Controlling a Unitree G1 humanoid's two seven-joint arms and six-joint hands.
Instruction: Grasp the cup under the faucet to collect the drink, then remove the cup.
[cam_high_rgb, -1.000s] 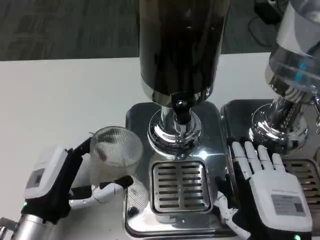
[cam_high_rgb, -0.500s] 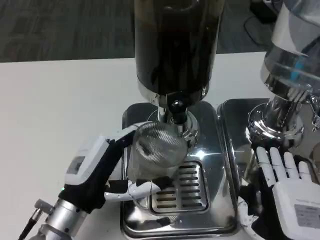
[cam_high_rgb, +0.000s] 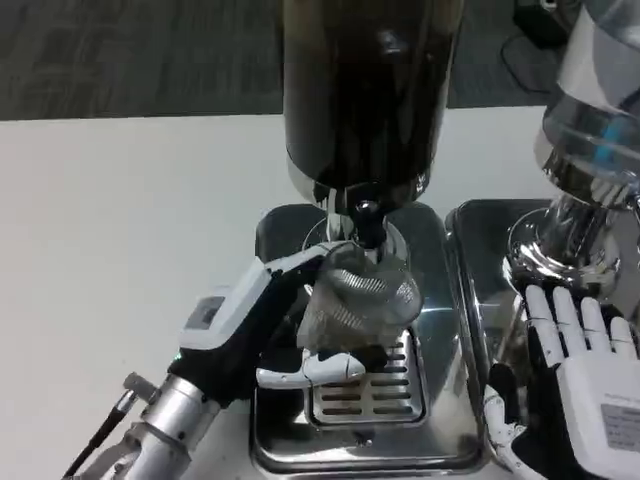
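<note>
My left hand (cam_high_rgb: 262, 322) grips a clear ribbed cup (cam_high_rgb: 362, 294) and holds it over the drip grate (cam_high_rgb: 372, 386), right below the faucet (cam_high_rgb: 366, 222) of the dark drink dispenser (cam_high_rgb: 365, 90). The cup looks empty and tilts slightly. My right hand (cam_high_rgb: 585, 368) rests at the lower right with its fingers straight and apart, holding nothing, next to the chrome base tray (cam_high_rgb: 440, 300).
A second dispenser (cam_high_rgb: 595, 120) with a clear tank stands at the right on its own chrome tray (cam_high_rgb: 480, 250). White table (cam_high_rgb: 120, 230) stretches to the left and behind.
My left hand carried the cup from the table's left side rightward onto the tray, bringing it under the faucet. The right hand slid slightly right and lower in the picture.
</note>
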